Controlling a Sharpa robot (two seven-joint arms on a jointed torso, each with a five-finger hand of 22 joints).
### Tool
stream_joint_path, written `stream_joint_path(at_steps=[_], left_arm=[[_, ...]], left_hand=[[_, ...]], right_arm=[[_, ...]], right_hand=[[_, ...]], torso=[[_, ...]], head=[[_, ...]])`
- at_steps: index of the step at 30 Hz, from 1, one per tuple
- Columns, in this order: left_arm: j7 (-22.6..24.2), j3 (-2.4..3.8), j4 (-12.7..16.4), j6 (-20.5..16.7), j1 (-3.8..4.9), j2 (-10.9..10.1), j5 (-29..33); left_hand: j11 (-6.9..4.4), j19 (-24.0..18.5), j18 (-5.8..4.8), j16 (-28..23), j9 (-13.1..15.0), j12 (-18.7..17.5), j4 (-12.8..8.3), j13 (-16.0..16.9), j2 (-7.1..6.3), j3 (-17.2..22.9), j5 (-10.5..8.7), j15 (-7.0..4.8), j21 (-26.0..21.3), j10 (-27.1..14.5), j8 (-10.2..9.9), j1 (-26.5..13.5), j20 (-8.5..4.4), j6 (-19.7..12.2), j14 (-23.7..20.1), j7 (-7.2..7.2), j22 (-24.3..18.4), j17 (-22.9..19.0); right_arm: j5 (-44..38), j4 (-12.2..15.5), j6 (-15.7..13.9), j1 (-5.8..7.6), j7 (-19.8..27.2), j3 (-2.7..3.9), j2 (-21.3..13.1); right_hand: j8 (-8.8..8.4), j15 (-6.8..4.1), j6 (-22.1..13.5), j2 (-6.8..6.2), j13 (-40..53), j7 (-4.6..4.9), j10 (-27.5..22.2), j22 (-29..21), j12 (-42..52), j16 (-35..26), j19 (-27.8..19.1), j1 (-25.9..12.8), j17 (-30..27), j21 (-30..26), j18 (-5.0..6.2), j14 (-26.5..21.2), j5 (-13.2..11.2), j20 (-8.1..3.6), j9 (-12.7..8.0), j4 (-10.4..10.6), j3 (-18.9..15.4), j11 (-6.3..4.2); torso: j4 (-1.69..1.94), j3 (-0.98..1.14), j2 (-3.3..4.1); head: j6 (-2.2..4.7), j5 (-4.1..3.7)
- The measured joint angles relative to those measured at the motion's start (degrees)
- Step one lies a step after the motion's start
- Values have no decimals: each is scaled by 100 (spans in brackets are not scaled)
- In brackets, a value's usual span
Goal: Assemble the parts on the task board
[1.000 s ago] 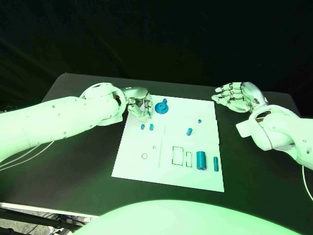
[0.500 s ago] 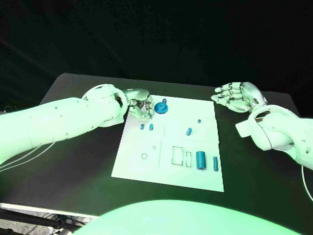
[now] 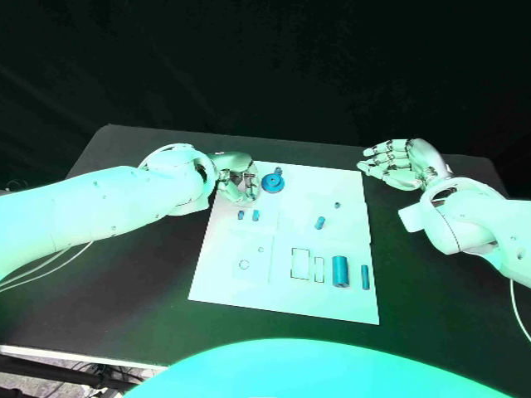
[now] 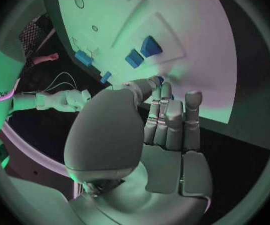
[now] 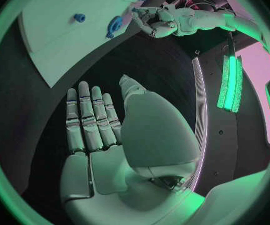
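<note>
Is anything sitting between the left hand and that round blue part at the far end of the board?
Nothing visible does. The left hand is at the task board's far left corner, and the round blue part lies just beside its fingertips on bare board.

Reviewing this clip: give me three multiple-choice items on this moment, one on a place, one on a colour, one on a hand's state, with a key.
1. Where is the left hand?
A. at the task board's far left corner
B. at its near right corner
C. off the table

2. What colour are the parts on the task board?
A. red
B. blue
C. yellow

3. How is the right hand?
A. gripping a part
B. pressing on the board
C. open, holding nothing

Key: 1 A, it sits beside the round part there. 2 B, the cylinder shows it. 3 C, its fingers are spread and bare.
</note>
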Motion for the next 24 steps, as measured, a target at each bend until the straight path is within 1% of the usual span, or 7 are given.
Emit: stream_joint_path(at_steps=[24], left_arm=[[-1,-20,-6,36,9,20,11]], left_hand=[[-1,0,0,0,9,-39,0,0,0,0,0,-5,-24,1,-14,0,0,0,5,0,11,14]], right_arm=[[0,0,0,-1,0,0,4]], right_hand=[[0,0,0,0,0,0,0,0,0,0,0,0,1,0,0,0,0,0,0,0,0,0]], torso=[[1,0,1]], head=[[0,-24]])
